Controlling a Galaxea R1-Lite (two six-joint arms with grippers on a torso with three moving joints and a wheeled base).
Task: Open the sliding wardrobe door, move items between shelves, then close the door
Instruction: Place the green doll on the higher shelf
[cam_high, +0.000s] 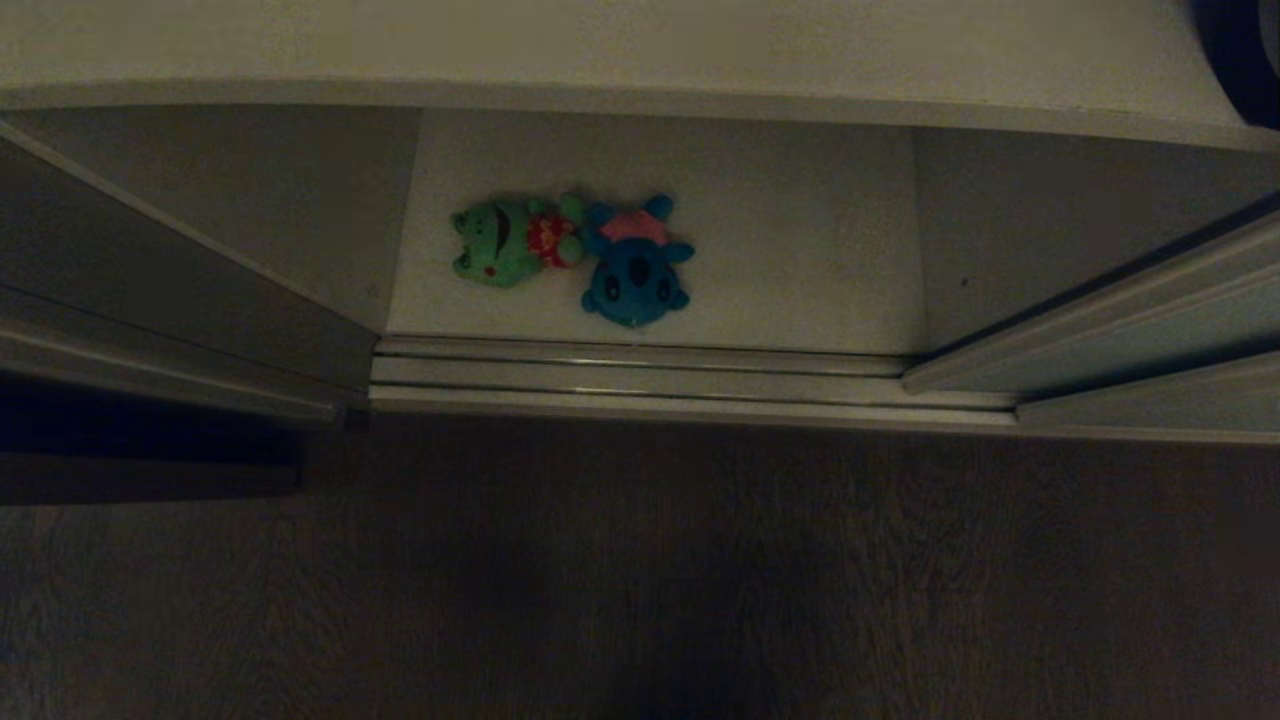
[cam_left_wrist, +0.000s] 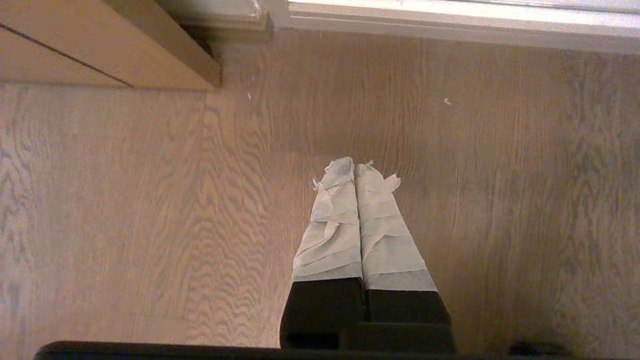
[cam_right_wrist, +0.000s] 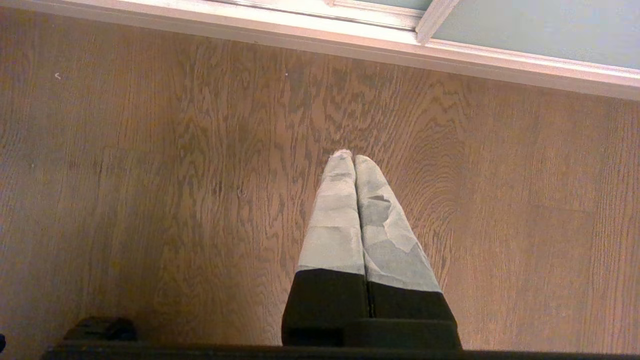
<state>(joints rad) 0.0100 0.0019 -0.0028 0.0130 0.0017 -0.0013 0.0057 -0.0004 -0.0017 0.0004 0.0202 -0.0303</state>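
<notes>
A: Nearest the robot, what shows?

B: Bare wooden floor (cam_high: 640, 580). Neither arm appears in the head view. In the wrist views the left gripper (cam_left_wrist: 356, 167) hangs over the floor with its taped fingers pressed together, clenched on nothing, and the right gripper (cam_right_wrist: 351, 157) hangs the same way, also empty.

A: And beyond the floor?

B: The wardrobe's pale sliding track (cam_high: 640, 375) runs across. The sliding wardrobe door (cam_high: 1130, 330) stands at the right, drawn aside, so the middle bay lies open. A second panel edge (cam_high: 160, 340) sits at the left.

A: Where are the items?

B: Both lie on the lower shelf (cam_high: 800, 270), just behind the track and left of the bay's centre. The green toy (cam_high: 505, 240) lies to the left, the blue toy (cam_high: 635, 265) to the right, and they touch each other. The upper shelf (cam_high: 640, 50) juts out above them at the far edge.

A: How would they handle?

B: Likely light and soft; plush should squash under the fingers and not slip. A pinch across the blue toy's round body seems safest, taken from its free right side, since the green one crowds its left. Thin ears would probably pull out of the grip.
</notes>
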